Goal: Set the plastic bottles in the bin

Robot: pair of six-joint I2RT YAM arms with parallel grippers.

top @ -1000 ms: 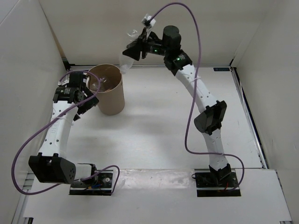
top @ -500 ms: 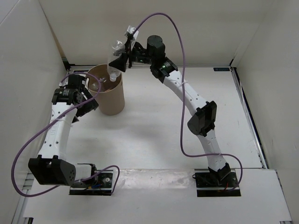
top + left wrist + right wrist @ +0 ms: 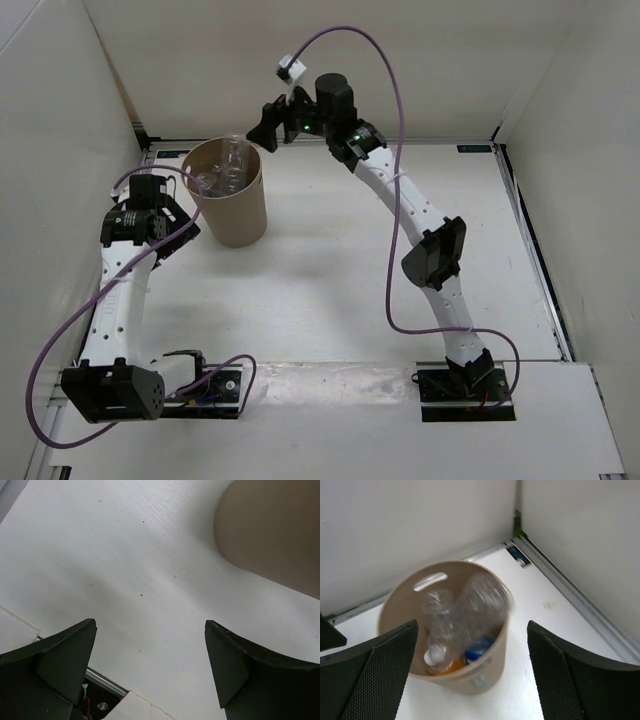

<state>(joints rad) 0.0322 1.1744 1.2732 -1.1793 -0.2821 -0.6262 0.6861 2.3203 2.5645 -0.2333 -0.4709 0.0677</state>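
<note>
White table (image 3: 330, 260) enclosed by plain white walls (image 3: 200, 60); the brown bin (image 3: 232, 215) stands on it. Right gripper (image 3: 264, 128) hovers just above and behind the bin's rim, jaws spread wide, holding nothing. Left gripper (image 3: 150, 630), equally wide and empty, hangs low just beside the bin's wall. The plastic bottles (image 3: 470, 611) lie inside the bin, one clear body blurred near its rim, an orange bottle (image 3: 451, 666) at its bottom. Step judged: release into the bin. Next move: raise the right arm away without nudging the rim.
</note>
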